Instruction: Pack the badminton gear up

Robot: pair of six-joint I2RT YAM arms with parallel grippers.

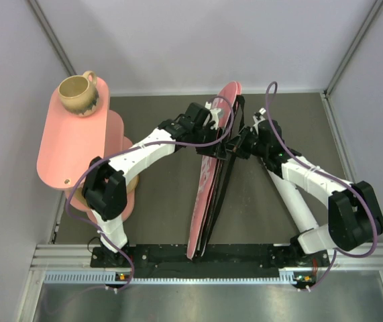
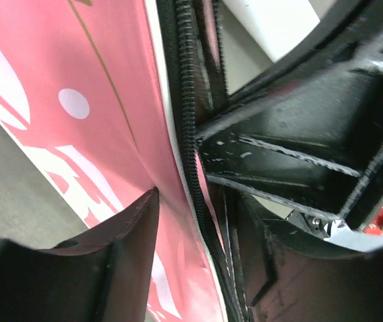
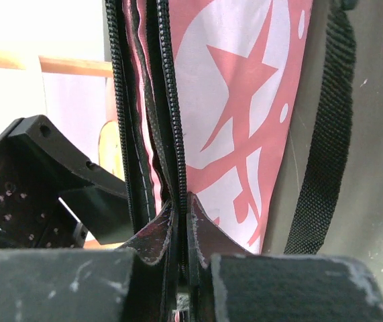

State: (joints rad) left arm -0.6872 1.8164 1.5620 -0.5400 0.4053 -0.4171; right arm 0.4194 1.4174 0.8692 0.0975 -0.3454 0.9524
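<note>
The long pink bag with white lettering stands on its edge down the middle of the floor, its black zipper facing up. My left gripper is near the middle of the bag's length, open. The pink side panel and the zipper edge run between its fingers without being pinched. My right gripper comes in from the right and is shut on the bag's zipper edge. Its pads press flat against the black teeth. The bag's inside is hidden.
A pink oval tiered table stands at the left with a tan mug on its top. The bag's black webbing strap hangs along its right side. Grey walls close in the floor on three sides.
</note>
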